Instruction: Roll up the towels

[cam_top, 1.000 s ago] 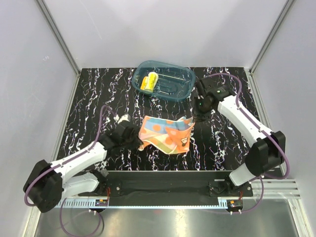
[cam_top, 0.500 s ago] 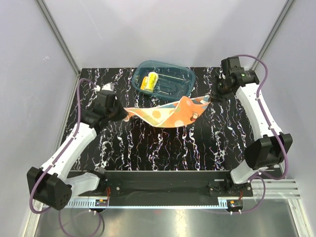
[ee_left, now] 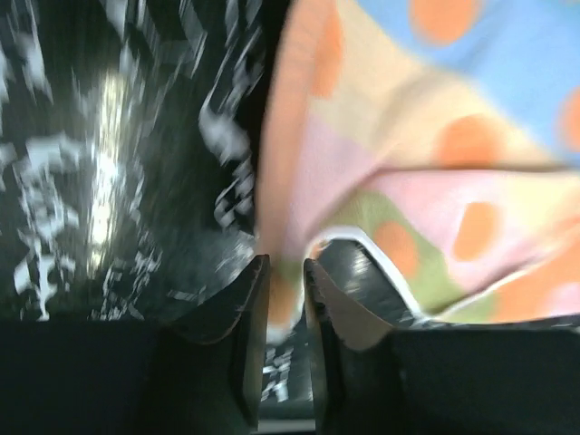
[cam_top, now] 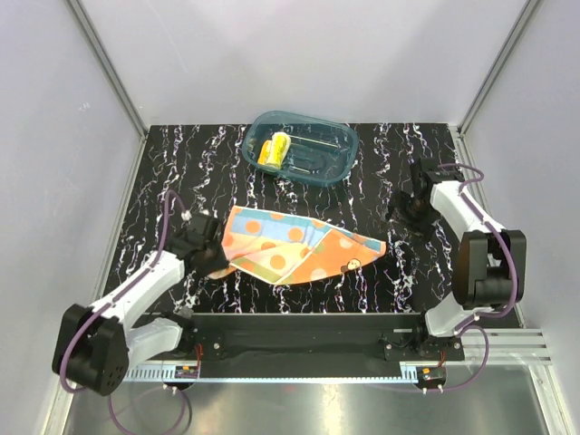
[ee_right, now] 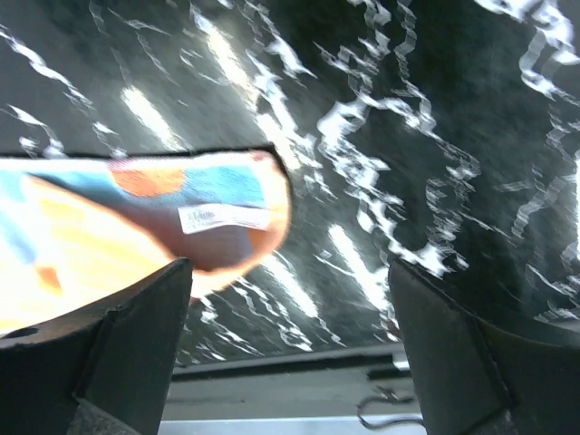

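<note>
The left arm reached low and forward from its base, forearm angled toward the middle of the table [cam_top: 181, 172], with the left gripper [cam_top: 216, 257] at the left edge of the orange towel [cam_top: 299, 249]. The right arm was folded back on itself at the table's right side, its right gripper [cam_top: 405, 210] pointing down and inward, just off the towel's right tip. The orange towel lay spread out nearly flat across the near middle of the marbled black surface, between the two grippers. The yellow towel [cam_top: 273, 149] sat as a small roll inside the teal tub [cam_top: 340, 145] at the far edge, well apart from both arms. The left wrist view, blurred, showed what the overhead one could not: the dark fingers [ee_left: 240, 308] stood close together with only a narrow gap, and a corner of the dotted cloth [ee_left: 435, 154] dipped between their tips. Whether they pinched it I cannot tell. The right wrist view showed its fingers [ee_right: 136, 317] spread wide with nothing between them but bare table, and the towel's rounded corner [ee_right: 136, 217], bearing a small white label [ee_right: 222, 217], lying ahead and to the left. A purple cable [cam_top: 168, 227] looped along the left arm. Nothing lay over the spread towel.
</note>
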